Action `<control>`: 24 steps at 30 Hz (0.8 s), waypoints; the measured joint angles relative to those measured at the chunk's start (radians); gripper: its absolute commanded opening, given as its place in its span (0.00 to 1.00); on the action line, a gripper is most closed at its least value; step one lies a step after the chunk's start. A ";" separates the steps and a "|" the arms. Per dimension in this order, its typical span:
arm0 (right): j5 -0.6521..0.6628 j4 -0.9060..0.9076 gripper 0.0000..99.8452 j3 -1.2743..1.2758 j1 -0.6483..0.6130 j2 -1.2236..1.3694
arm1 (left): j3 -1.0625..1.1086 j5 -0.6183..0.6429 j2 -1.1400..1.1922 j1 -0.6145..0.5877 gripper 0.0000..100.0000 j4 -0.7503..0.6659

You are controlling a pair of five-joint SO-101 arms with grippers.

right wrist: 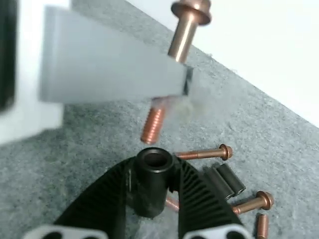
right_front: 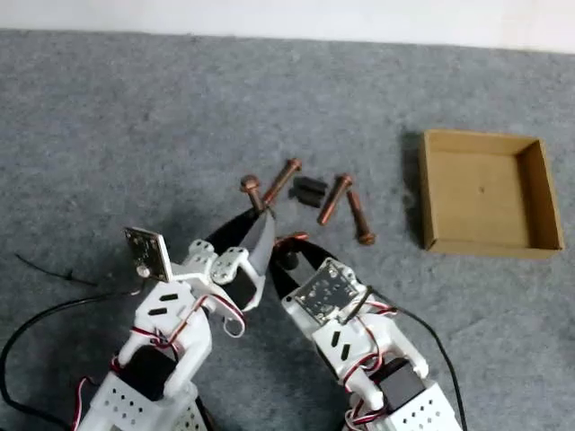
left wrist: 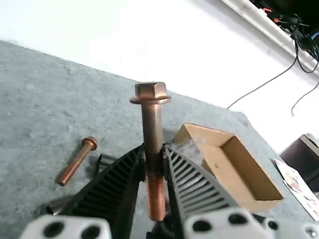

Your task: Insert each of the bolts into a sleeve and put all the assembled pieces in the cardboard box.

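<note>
The left pincer [left wrist: 154,150] is closed tight on the shank of a copper-coloured bolt [left wrist: 151,130]. Its head points away from the arm and its threaded end sticks out behind the ribbed fingers [left wrist: 185,175]. The right pincer [right wrist: 153,168] is clamped round a short black sleeve [right wrist: 151,180], whose open mouth faces the bolt. In the right wrist view the bolt's threaded end hangs right at that mouth; whether the two touch cannot be told.

Seen from above, both pincers meet well away from the cardboard box [right_front: 471,137], and the held bolt [right_front: 253,191] juts out from the left pincer [right_front: 260,221]. The box sits flat on the grey worktop [right_front: 135,117] with its open side up.

Between the pincers and the box lie three loose bolts. One [right_front: 359,218] is nearest the box, a second [right_front: 334,197] lies just beside it with its head close to the other's threaded end, and a third [right_front: 281,180] is farthest from the box. Two spare dark sleeves [right_front: 310,190] rest side by side between the second and third bolts.
</note>
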 measured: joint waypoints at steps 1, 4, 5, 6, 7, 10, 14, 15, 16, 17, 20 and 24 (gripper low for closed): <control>0.000 0.000 0.00 0.000 0.000 0.000 | 0.000 0.000 0.000 0.002 0.01 0.000; 0.000 0.000 0.00 0.000 0.000 0.000 | 0.000 0.000 0.000 -0.002 0.01 -0.006; 0.000 0.000 0.00 0.000 0.000 0.000 | 0.000 0.000 0.000 -0.002 0.01 -0.018; 0.003 0.000 0.00 0.000 0.000 0.000 | 0.000 0.000 0.000 -0.002 0.01 -0.034; 0.015 0.000 0.00 0.000 0.000 0.000 | 0.000 0.000 0.000 -0.002 0.01 -0.048; 0.052 0.000 0.00 0.000 -0.008 0.000 | 0.000 0.000 0.000 -0.002 0.01 -0.061; 0.063 0.006 0.00 0.000 -0.009 0.000 | 0.000 0.000 0.000 -0.002 0.01 -0.063; 0.063 0.006 0.00 0.000 -0.009 0.000 | 0.000 0.000 0.000 -0.002 0.01 -0.064; 0.063 0.006 0.00 0.000 -0.009 0.000 | 0.000 0.000 0.000 -0.002 0.01 -0.064; 0.063 0.006 0.00 0.000 -0.009 0.000 | 0.000 0.000 0.000 -0.002 0.01 -0.064; 0.084 0.006 0.00 0.000 -0.009 0.000 | 0.000 0.000 0.000 0.011 0.01 -0.063; 0.117 0.006 0.00 0.000 0.000 0.000 | 0.000 0.000 0.000 0.028 0.01 -0.048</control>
